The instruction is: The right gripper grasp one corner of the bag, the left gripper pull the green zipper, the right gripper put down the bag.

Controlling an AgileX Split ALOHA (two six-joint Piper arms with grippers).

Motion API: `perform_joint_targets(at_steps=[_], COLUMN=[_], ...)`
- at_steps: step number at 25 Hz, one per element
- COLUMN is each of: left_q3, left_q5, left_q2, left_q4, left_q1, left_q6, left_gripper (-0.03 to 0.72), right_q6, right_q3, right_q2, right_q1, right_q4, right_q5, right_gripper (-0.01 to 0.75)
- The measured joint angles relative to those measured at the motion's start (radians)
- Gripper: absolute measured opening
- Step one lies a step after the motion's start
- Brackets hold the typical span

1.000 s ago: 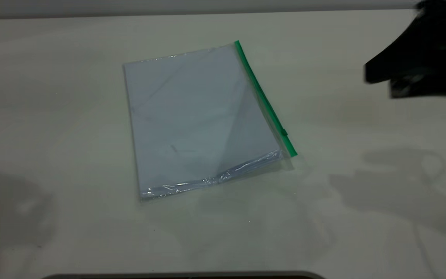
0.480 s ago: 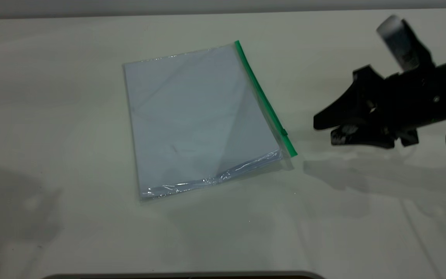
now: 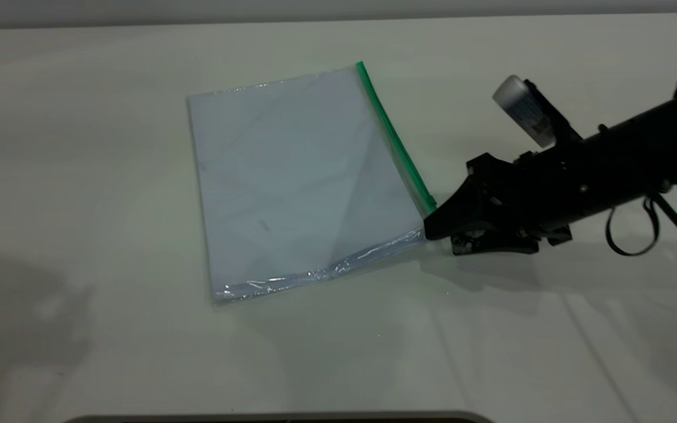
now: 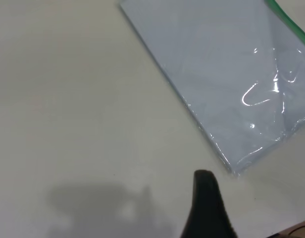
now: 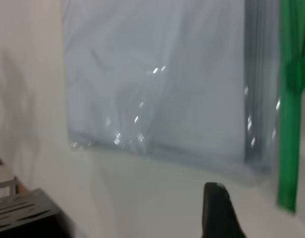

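The right gripper hides the bag corner.

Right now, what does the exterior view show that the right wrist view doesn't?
Exterior only: the right gripper with its black arm, tips at the near green-strip corner of the flat clear plastic bag, and the whole bag outline on the white table.

Right wrist only: a close view of the small dark-green zipper slider on the bright-green strip; the exterior view shows it only small, just above the gripper's tips.

Both: bag, green strip, table. The left gripper is out of the exterior view.
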Motion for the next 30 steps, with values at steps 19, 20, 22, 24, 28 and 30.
perform_joint_targets(at_steps=[19, 20, 22, 24, 28, 30], left_q3=[0.0, 0.0, 0.0, 0.0, 0.0, 0.0], left_q5=[0.005, 0.005, 0.005, 0.005, 0.005, 0.005], left_q2=[0.0, 0.0, 0.0, 0.0, 0.0, 0.0], left_q4=[-0.001, -0.001, -0.001, -0.001, -0.001, -0.001], left_q1=[0.0, 0.0, 0.0, 0.0, 0.0, 0.0], left_q6=[0.005, 0.005, 0.005, 0.005, 0.005, 0.004], left_gripper=[0.586, 0.586, 0.586, 0.586, 0.586, 0.586], right_q6=[0.078, 0.081, 0.082, 0.082, 0.082, 0.086], right_q3=[-0.125, -0.125, -0.127, -0.13, -0.131, -0.131], right_q2=[0.076, 0.076, 0.076, 0.076, 0.076, 0.076], right_q1=[0.062, 0.071, 0.085, 0.093, 0.092, 0.092], right_q4=[0.0, 0.0, 0.0, 0.0, 0.0, 0.0], right_q5=[0.021, 0.021, 0.021, 0.021, 0.025, 0.038], right_gripper=[0.464, 0.455, 0.419, 0.359, 0.141, 0.041])
